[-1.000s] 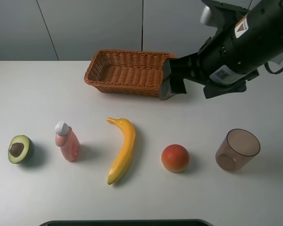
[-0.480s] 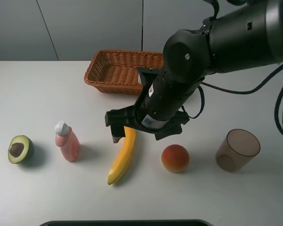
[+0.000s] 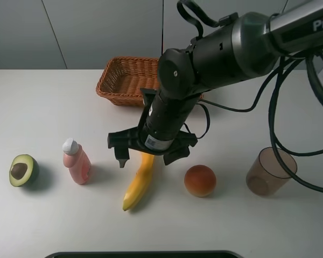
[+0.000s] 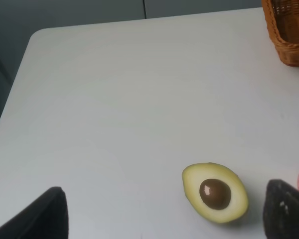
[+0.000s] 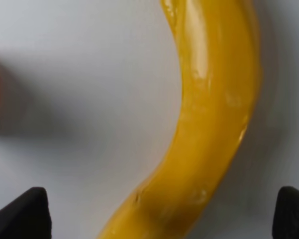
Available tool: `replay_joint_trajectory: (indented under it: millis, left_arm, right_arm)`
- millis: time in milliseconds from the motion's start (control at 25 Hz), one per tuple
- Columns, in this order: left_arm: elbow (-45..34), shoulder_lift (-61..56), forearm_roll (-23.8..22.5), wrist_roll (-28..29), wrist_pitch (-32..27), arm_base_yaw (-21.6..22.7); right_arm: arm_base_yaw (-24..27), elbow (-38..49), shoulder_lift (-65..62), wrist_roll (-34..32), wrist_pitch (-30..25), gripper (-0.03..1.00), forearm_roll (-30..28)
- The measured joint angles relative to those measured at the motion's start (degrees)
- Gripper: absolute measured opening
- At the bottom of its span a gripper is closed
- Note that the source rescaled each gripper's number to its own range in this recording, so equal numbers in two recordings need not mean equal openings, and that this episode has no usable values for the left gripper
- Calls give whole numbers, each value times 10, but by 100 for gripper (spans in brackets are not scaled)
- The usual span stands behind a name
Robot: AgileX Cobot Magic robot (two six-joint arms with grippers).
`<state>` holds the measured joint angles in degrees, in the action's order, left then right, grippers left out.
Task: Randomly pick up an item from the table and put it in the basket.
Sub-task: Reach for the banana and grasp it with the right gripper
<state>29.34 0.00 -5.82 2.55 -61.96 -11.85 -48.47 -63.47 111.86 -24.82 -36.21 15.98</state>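
Note:
The yellow-orange banana (image 3: 135,188) lies on the white table (image 3: 43,107), its far end hidden under my right gripper (image 3: 145,156). That gripper is open, lowered over the banana with one finger on each side. In the right wrist view the banana (image 5: 214,114) fills the frame between the gripper's (image 5: 159,214) dark fingertips (image 5: 25,214). The brown wicker basket (image 3: 124,80) stands at the back, partly hidden by the right arm. My left gripper (image 4: 164,219) is open and empty above the table's left side, and does not show in the exterior view.
A halved avocado (image 3: 23,170) lies at the left and also shows in the left wrist view (image 4: 215,192). A pink bottle (image 3: 76,161) stands left of the banana. An orange-red fruit (image 3: 199,180) and a translucent brown cup (image 3: 271,171) are to its right.
My right arm has swung from beside the basket toward the front left and come down over the banana's far end. The objects on the table have not moved.

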Motion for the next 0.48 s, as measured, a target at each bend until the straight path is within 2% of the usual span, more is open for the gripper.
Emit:
replay_joint_trajectory:
  millis: [480]
  left_arm:
    - [0, 0, 0, 0, 0, 0]
  right_arm:
    - [0, -22, 68, 6, -11, 90, 16]
